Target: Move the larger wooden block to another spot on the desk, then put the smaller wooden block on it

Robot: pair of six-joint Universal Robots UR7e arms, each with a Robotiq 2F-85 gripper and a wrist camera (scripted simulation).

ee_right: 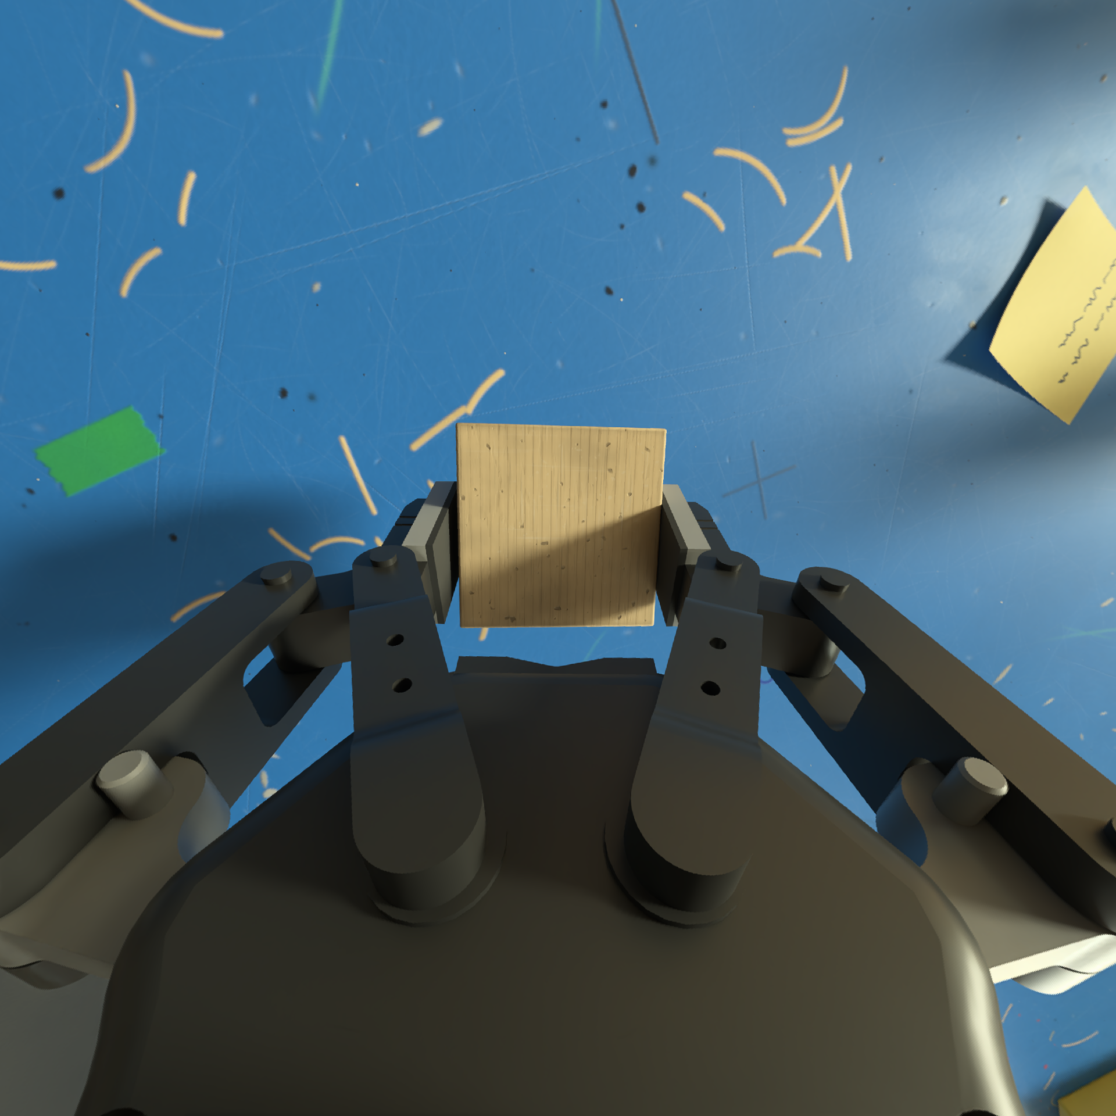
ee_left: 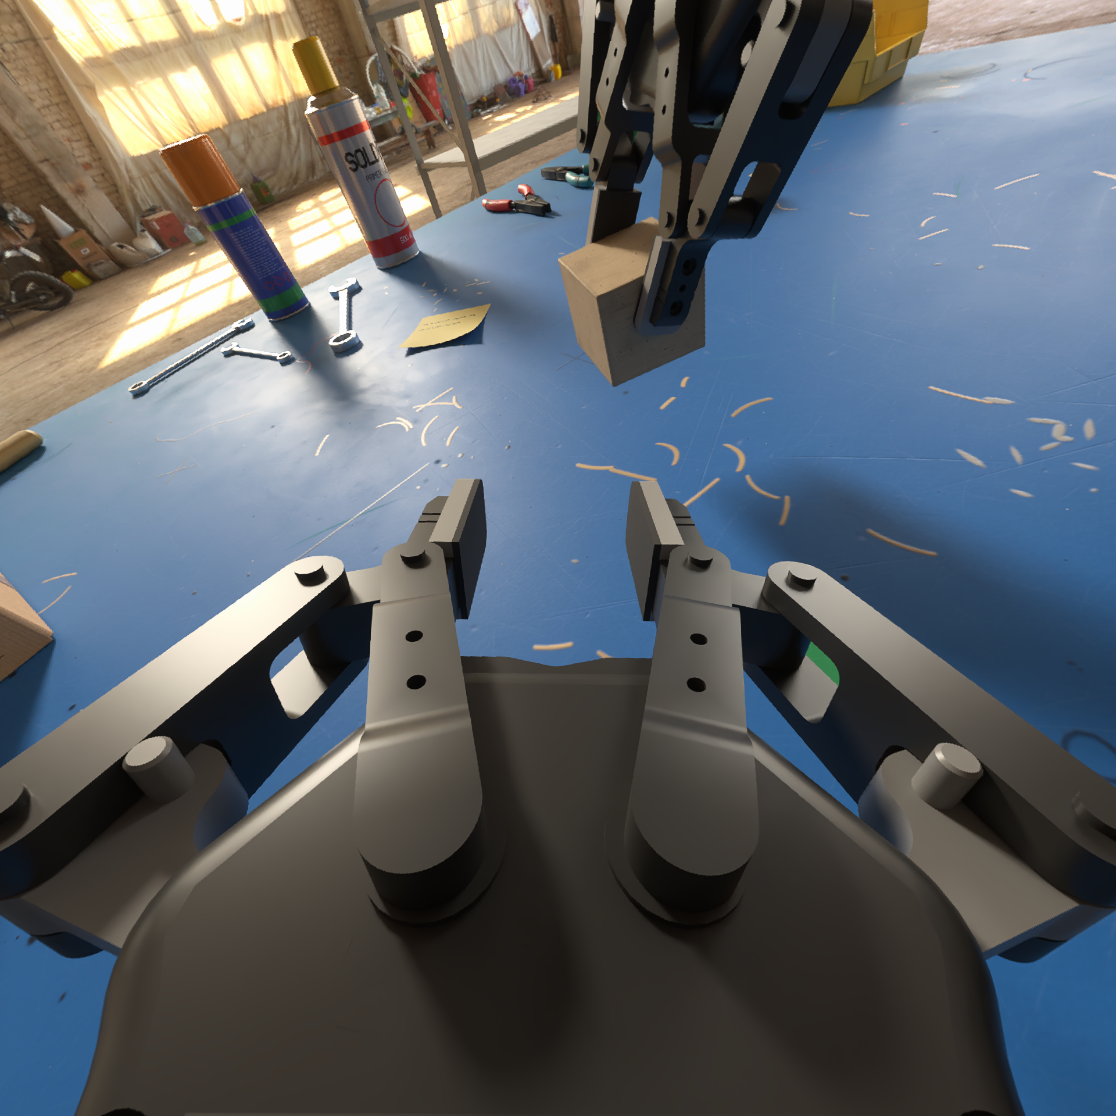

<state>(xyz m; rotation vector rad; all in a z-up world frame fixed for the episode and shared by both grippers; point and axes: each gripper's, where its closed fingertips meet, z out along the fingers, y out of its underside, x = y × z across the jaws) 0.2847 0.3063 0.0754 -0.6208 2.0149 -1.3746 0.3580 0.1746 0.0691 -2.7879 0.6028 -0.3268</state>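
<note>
My right gripper (ee_right: 558, 507) is shut on a light wooden block (ee_right: 558, 525), one pad on each side face, and holds it above the blue desk (ee_right: 362, 302). The left wrist view shows that block (ee_left: 610, 302) hanging tilted in the right gripper (ee_left: 640, 253), clear of the desk, at the upper middle. My left gripper (ee_left: 555, 501) is open and empty, low over bare desk, well short of the held block. The corner of a second wooden block (ee_left: 18, 628) shows at the left edge; most of it is cut off, so I cannot compare sizes.
Two spray cans (ee_left: 241, 229) (ee_left: 356, 151) stand at the far left, with wrenches (ee_left: 344, 314) beside them. A yellow note (ee_left: 450, 326) lies left of the held block. Clamps (ee_left: 519, 202) and a yellow bin (ee_left: 881, 54) are farther back. Green tape (ee_right: 99, 450) is stuck on the desk.
</note>
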